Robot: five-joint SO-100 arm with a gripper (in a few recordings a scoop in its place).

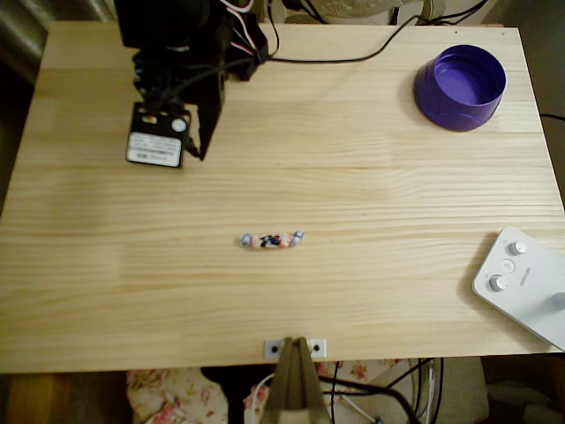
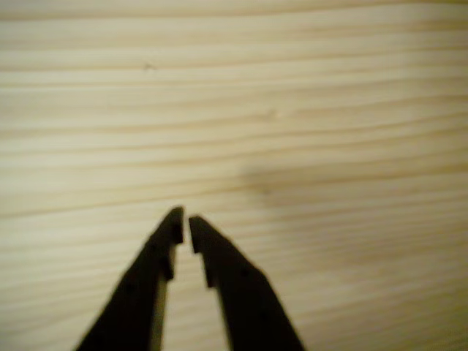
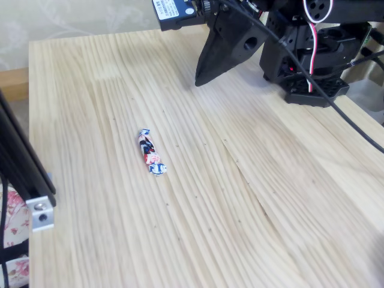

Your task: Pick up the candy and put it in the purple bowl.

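Note:
The candy [image 1: 272,239] is a small pinkish-red and black sweet with pale twisted ends, lying flat near the middle of the wooden table; the fixed view has it at left of centre [image 3: 151,153]. The purple bowl [image 1: 460,87] stands upright at the back right corner in the overhead view. My black gripper [image 1: 201,152] hangs above the back left part of the table, well away from the candy and far from the bowl. Its tip [image 3: 200,80] points down at bare wood. In the wrist view the gripper [image 2: 183,221] is shut with nothing between the fingers.
A white device with round knobs [image 1: 523,284] lies at the right front edge. Black cables [image 1: 353,53] run along the back edge near the arm's base [image 3: 312,54]. A camera mount with a metal bracket [image 1: 295,348] sits at the front edge.

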